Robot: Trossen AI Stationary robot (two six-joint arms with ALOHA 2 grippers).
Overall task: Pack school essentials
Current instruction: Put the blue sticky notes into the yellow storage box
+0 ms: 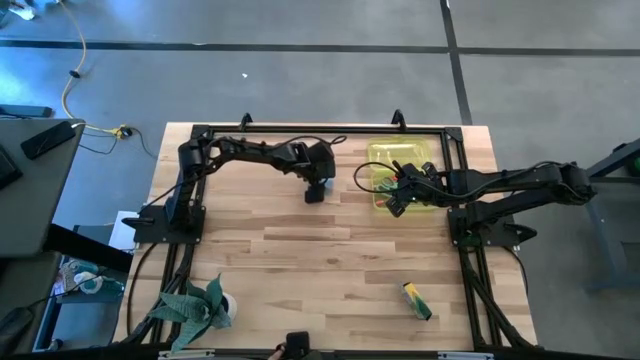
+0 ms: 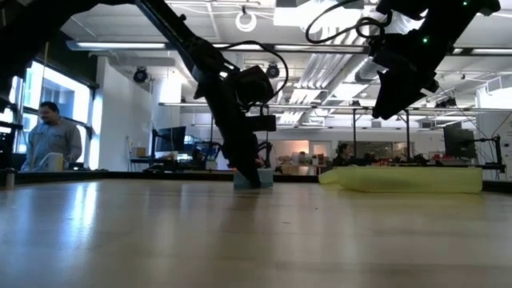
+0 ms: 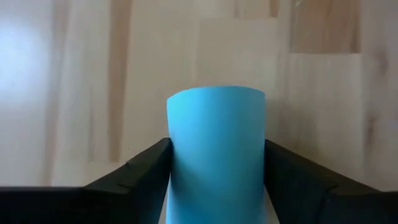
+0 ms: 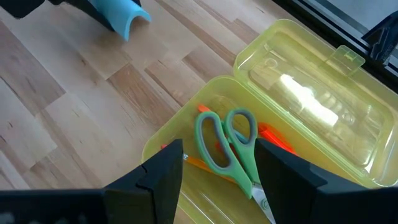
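My left gripper stands at the table's far middle, shut on the light-blue note pad; the low view shows that gripper pointing down at the table. My right gripper is open and hovers over the open translucent yellow case, touching nothing. Green-handled scissors and a red-orange marker lie on the case's floor. A yellow-green stick lies flat on the table near its near right corner. My left gripper pinches the light-blue note pad between its two fingers, one on each side edge. The pad bows out into a curve between them. The fingers come from above, pointing down, and the pad's lower end is at the tabletop.
The case's lid lies open toward the far edge. A green leafy plant sits at the near left corner. Bare wood spreads across the table's middle. A person stands in the room beyond.
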